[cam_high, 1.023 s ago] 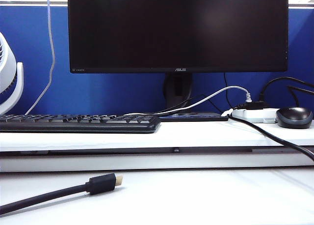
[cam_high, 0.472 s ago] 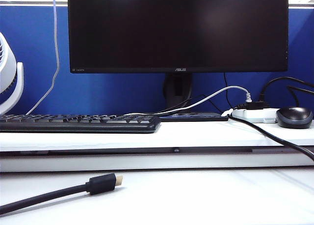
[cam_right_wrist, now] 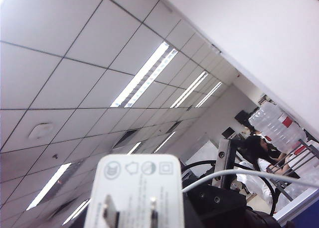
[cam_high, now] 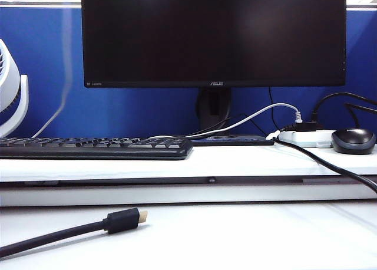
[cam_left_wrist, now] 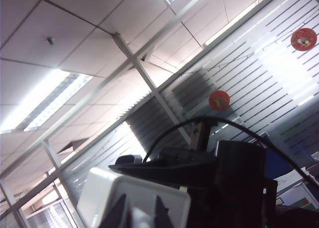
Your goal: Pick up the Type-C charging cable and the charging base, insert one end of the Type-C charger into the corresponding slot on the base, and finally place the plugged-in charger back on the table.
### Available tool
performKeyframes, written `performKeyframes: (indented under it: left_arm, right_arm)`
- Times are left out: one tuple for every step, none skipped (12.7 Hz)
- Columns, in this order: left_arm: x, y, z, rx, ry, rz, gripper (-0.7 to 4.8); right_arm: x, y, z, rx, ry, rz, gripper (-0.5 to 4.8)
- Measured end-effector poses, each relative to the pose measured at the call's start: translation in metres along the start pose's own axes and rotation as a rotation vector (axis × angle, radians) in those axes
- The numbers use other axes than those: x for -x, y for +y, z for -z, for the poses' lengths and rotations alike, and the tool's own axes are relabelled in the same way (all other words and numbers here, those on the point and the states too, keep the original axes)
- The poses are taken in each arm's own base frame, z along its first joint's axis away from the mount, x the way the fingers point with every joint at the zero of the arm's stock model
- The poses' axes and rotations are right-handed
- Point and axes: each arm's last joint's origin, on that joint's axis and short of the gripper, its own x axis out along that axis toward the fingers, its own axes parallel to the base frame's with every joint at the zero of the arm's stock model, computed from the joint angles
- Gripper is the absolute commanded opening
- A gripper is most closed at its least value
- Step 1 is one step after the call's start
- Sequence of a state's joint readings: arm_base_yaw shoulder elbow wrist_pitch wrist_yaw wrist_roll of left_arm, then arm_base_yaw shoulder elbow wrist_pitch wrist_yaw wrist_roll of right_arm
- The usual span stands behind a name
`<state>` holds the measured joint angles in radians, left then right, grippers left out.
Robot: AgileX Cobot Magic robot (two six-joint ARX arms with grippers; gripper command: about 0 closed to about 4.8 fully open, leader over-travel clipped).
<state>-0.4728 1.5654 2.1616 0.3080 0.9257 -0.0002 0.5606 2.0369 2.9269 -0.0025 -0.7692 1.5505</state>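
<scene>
The charging base (cam_right_wrist: 134, 183), a white block with two metal prongs and a row of four small marks too fine to read, filled the right wrist view close to the lens, with the thin white Type-C charging cable (cam_right_wrist: 249, 174) arching just beside it. Neither the left end effector nor the right end effector appeared in the exterior view, both wrist cameras faced the ceiling, and the left's fingers were slightly apart, the right's held apart by the charging base. The monitor (cam_high: 212, 34) read "ASUS"; the black cable (cam_high: 59, 234) lay at 7 o'clock, leaving open tabletop (cam_high: 265, 234) toward 5 o'clock.
</scene>
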Motion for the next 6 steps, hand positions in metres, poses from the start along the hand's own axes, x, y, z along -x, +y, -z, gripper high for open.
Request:
performKeyframes:
  left_arm:
    - [0.000,-0.001,0.001,0.004,0.003,0.034,2.96]
    - [0.000,-0.001,0.002,0.007,0.006,0.044,2.96]
    - [-0.001,-0.001,0.002,0.010,0.006,0.036,3.82]
    - [0.011,0.006,-0.006,-0.038,0.030,-0.046,4.09]
    - [0.014,0.009,-0.006,-0.043,0.043,-0.074,4.09]
    - [0.014,0.009,-0.005,-0.039,0.046,-0.087,4.09]
  right_arm:
    - [0.000,-0.001,-0.001,-0.005,-0.020,0.006,-0.05]
    - [0.000,-0.004,-0.001,-0.009,-0.037,0.011,-0.05]
    - [0.000,-0.005,-0.001,-0.016,-0.033,0.018,-0.05]
    - [0.000,0.002,0.000,-0.025,-0.039,0.024,-0.05]
    - [0.000,0.003,0.001,-0.024,-0.029,0.022,-0.05]
    - [-0.001,0.003,0.002,-0.028,-0.017,0.020,-0.05]
